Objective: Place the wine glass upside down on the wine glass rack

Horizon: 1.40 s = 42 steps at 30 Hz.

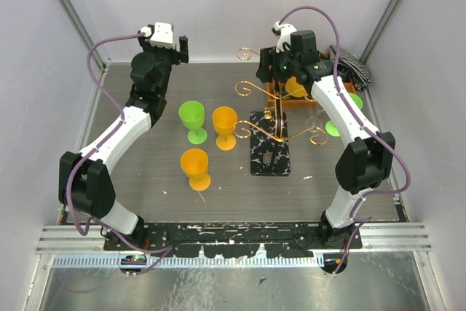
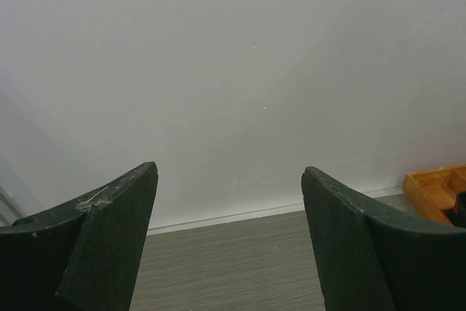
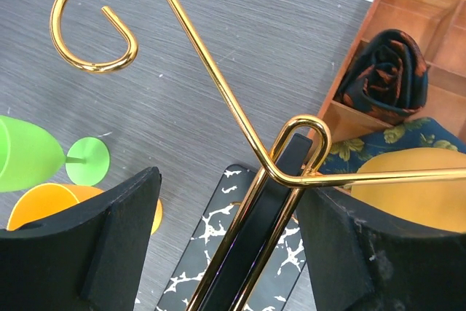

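Broad black fingers (image 3: 102, 245) of the right hand (image 3: 226, 191) fill the bottom of the right wrist view. They are spread wide with nothing held, and the wine glass rack (image 3: 218, 85) shows in the gap between them. The rack is thin gold wire: one arm rises to a curled scroll end and another runs off sideways. Both meet at a loop on the central post, which stands on a black-and-white marbled base (image 3: 207, 238).

From above, the rack stands right of the desk's middle with its scrolls reaching out on several sides, and the right hand hovers over its far end. Three plastic glasses stand upright to its left, apart from it. They are a green wine glass (image 1: 192, 120), an orange wine glass (image 1: 224, 127) just beside it, and a second orange wine glass (image 1: 195, 169) nearer the arms.

Behind the rack sits an orange compartment tray (image 1: 280, 98) with a rolled dark cloth (image 3: 382, 71) in one compartment. A floral cloth (image 3: 364, 149) and a partly hidden yellow rounded thing (image 3: 415, 187) lie in the tray.

The left hand (image 2: 229, 180) is also spread wide and empty, raised and facing the white back wall (image 2: 233, 71). The desk (image 1: 138, 165) is grey wood-grain, closed in by pale walls and aluminium posts (image 1: 69, 5).
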Tool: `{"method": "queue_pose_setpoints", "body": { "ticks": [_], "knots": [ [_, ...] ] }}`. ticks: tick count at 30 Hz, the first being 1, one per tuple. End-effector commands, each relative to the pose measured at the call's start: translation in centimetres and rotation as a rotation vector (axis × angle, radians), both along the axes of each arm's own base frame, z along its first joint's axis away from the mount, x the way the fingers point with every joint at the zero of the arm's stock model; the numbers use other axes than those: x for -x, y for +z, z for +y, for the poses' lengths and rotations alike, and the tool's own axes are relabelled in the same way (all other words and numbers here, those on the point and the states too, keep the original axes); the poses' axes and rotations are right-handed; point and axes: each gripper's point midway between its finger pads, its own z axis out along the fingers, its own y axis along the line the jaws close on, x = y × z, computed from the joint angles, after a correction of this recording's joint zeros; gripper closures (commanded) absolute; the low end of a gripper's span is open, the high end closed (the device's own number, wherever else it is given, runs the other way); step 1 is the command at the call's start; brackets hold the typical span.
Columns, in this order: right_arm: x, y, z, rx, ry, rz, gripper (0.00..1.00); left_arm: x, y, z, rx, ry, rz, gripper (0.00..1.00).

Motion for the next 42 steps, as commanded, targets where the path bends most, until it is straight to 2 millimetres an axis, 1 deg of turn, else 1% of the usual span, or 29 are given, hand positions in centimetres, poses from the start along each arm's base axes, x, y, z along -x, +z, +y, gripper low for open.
{"method": "queue_pose_setpoints", "body": {
  "ticks": [1, 3, 11, 13, 16, 17, 21, 25, 28, 32, 35, 37, 38, 40, 42],
  "knots": [
    [-0.9, 5.3, 3.4, -0.073, 0.104, -0.168, 0.22, 0.9, 1.4, 0.9, 0.012, 0.021, -0.031, 0.13],
    [-0.9, 5.5, 4.3, -0.082, 0.125, -0.178, 0.22, 1.0, 1.4, 1.1, 0.011, 0.024, -0.032, 0.13],
    [-0.9, 6.7, 6.7, -0.116, 0.182, -0.224, 0.22, 1.2, 1.4, 1.2, 0.015, 0.028, -0.032, 0.13],
    [-1.1, 6.7, 6.6, -0.109, 0.174, -0.224, 0.22, 1.2, 1.3, 1.2, 0.014, 0.029, -0.031, 0.13],
    [-1.4, 6.1, 5.8, -0.070, 0.137, -0.210, 0.21, 1.2, 1.3, 1.3, 0.016, 0.033, -0.030, 0.13],
    [-1.5, 5.9, 5.3, -0.049, 0.116, -0.206, 0.20, 1.2, 1.3, 1.3, 0.016, 0.034, -0.029, 0.13],
    [-1.0, 5.5, 3.6, 0.015, 0.066, -0.204, 0.13, 1.1, 1.4, 1.3, 0.018, 0.035, -0.032, 0.13],
    [-0.1, 6.0, 1.8, 0.052, 0.003, -0.220, 0.08, 0.7, 1.6, 1.3, 0.019, 0.041, -0.032, 0.13],
    [0.7, 6.8, 0.7, 0.057, -0.032, -0.228, 0.06, 0.3, 2.0, 1.1, 0.025, 0.040, -0.037, 0.13],
    [1.7, 8.4, -0.3, 0.046, -0.064, -0.244, 0.06, -0.2, 2.2, 0.8, 0.039, 0.034, -0.037, 0.13],
    [2.8, 10.8, -1.5, 0.040, -0.103, -0.284, 0.05, -0.6, 2.2, 0.4, 0.046, 0.017, -0.034, 0.13],
    [3.4, 11.7, -3.1, 0.049, -0.159, -0.300, 0.03, -1.0, 2.0, 0.1, 0.049, 0.010, -0.030, 0.13],
    [3.5, 11.8, -4.7, 0.060, -0.197, -0.297, 0.02, -1.2, 1.8, -0.1, 0.051, 0.006, -0.027, 0.13],
    [3.7, 10.9, -7.8, 0.075, -0.261, -0.265, 0.02, -1.7, 1.8, -0.4, 0.054, -0.004, -0.024, 0.13],
    [3.9, 9.3, -11.4, 0.078, -0.336, -0.205, 0.02, -2.0, 1.9, -0.8, 0.056, -0.019, -0.021, 0.13]
  ]
}}
